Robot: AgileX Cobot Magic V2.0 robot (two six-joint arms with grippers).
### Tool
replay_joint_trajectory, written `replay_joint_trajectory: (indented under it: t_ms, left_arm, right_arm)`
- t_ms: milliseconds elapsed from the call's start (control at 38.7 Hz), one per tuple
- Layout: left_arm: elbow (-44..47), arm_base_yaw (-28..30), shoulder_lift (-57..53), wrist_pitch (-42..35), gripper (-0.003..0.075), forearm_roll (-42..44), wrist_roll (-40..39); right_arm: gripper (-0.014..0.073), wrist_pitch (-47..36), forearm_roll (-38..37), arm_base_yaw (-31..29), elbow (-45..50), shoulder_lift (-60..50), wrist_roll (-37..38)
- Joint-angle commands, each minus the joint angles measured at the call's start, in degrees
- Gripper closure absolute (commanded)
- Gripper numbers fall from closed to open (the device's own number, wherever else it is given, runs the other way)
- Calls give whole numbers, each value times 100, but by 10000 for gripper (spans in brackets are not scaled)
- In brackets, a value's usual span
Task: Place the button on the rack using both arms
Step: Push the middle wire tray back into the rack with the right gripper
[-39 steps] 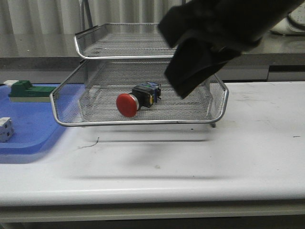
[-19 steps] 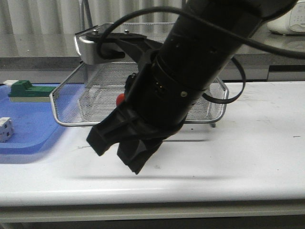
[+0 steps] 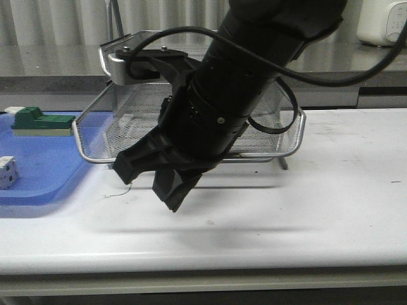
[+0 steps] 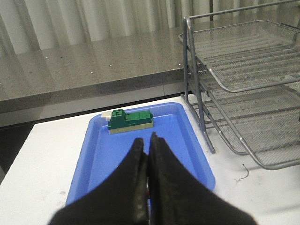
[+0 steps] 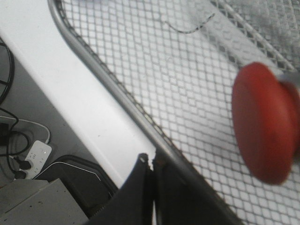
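No brand name or writing can be read on any object. The rack is made of silver wire mesh with smooth chrome rims and thin upright posts; it stands on a white, smooth table. The button lies inside a mesh tray of the rack, its round red cap glossy; in the front view the arm hides it. The right gripper is black and matte, hanging in front of the rack, its fingers pressed together with nothing between them. The left gripper is clenched too and empty, above a flat blue plastic tray that carries a green-and-beige block. A white cube-like part sits on this tray. Behind the table is a grey speckled ledge and a pale curtain
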Motion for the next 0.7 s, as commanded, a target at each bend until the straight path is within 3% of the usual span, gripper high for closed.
replay_joint_trajectory:
  t_ms: [0,672]
  left_arm:
    - [-146,1,54,-476,739,-82,-53]
    - [-146,1,54,-476,739,-82,-53]
  right_arm:
    - [655,-302,-4,-180,-350,-127,-45]
    - [655,-63,-245,-743,-1710,576,-45]
